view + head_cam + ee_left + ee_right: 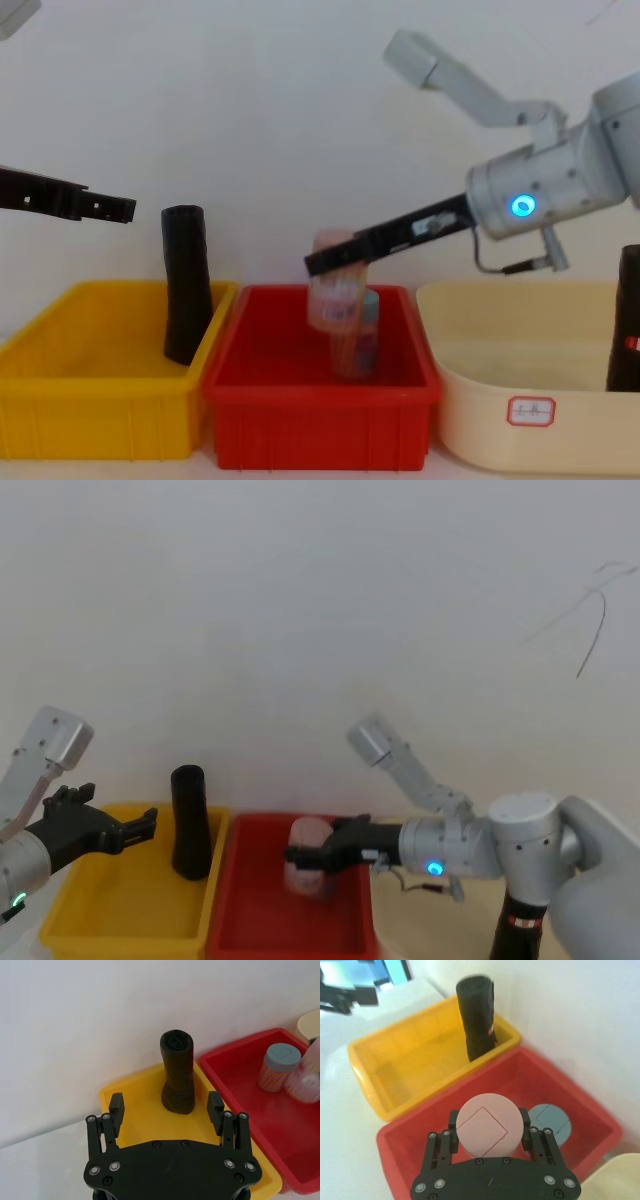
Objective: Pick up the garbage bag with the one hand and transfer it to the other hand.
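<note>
Head view: garbage bag (189,821) stood upright in yellow bin (100,900), just ahead of left gripper (135,830), fingers spread, empty. Right gripper (305,858), farther off, apparently pinched pink container (308,865).

Pink jar (338,290) motion-blurred

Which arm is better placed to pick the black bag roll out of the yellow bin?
Left. The left pincer is open above the yellow bin, pointing at the garbage bag. The right pincer is shut on a pink-lidded jar over the red bin.
</note>
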